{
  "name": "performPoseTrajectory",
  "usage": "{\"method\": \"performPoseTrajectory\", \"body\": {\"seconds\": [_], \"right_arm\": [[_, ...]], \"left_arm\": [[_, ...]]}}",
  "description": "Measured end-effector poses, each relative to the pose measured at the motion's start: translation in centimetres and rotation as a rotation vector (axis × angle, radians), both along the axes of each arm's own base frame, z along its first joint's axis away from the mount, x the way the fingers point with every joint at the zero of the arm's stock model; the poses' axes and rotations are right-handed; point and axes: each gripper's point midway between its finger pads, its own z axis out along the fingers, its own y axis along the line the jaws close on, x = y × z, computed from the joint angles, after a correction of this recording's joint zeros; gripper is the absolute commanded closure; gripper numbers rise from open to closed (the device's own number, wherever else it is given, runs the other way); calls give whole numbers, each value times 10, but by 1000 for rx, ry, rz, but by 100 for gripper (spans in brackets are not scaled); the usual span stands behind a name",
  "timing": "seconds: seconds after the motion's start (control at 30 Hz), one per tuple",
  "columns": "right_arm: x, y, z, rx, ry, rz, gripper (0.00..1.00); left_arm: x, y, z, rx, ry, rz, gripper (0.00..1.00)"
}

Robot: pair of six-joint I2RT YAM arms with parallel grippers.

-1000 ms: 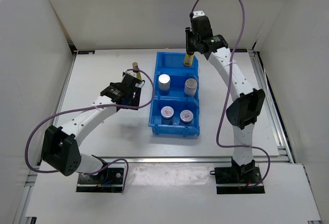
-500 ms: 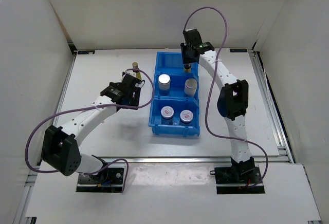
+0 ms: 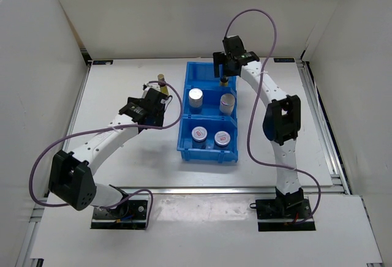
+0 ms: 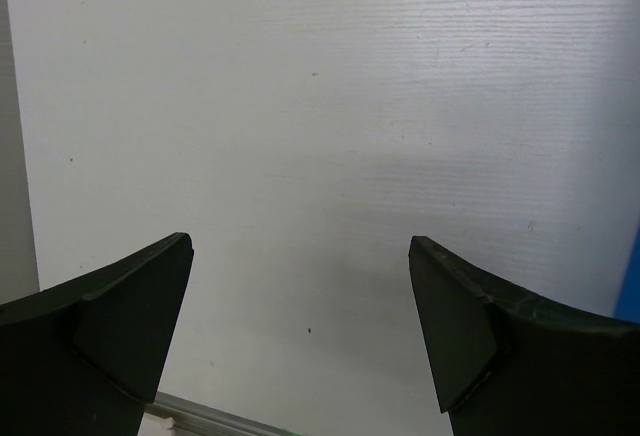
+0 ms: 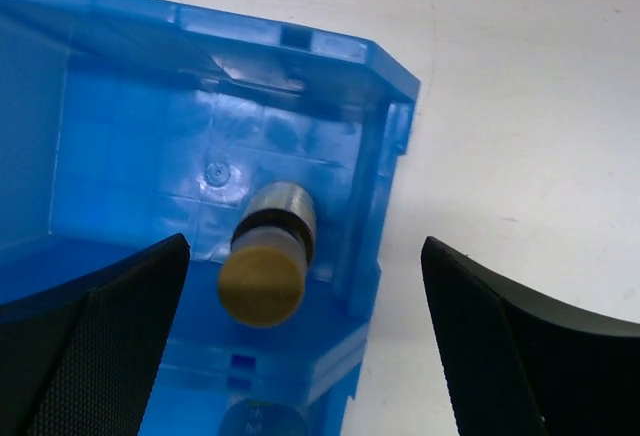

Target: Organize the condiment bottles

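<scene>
Brown glass with a yellowish cap, one slim bottle (image 5: 268, 266) stands upright in the right near corner of the blue bin's (image 5: 130, 116) far compartment. It is directly below the right hand (image 3: 224, 68), whose fingers are spread wide on either side and clear of it. The second brown bottle (image 3: 162, 79) stands on the table (image 3: 153, 163) left of the bin, just beyond the left hand (image 4: 300, 251), also spread, with only table between its fingers. Two silver-lidded cylinders (image 3: 195, 98) stand in the middle compartment, two short jars (image 3: 199, 134) in the near one.
</scene>
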Motion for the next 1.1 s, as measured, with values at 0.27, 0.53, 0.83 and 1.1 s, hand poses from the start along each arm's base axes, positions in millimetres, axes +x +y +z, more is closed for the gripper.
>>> {"method": "performPoseTrajectory", "body": {"seconds": [0.27, 0.53, 0.83, 1.1], "right_arm": [[-36, -30, 81, -34, -129, -73, 0], [-117, -13, 165, 45, -287, 0, 0], [-195, -9, 89, 2, -69, 95, 0], [-245, -32, 99, 65, -79, 116, 0]], "left_arm": [[39, 29, 46, -206, -98, 126, 0], [152, 18, 78, -503, -176, 61, 0], [192, -58, 20, -536, -24, -117, 9], [206, -78, 14, -472, -38, -151, 14]]}}
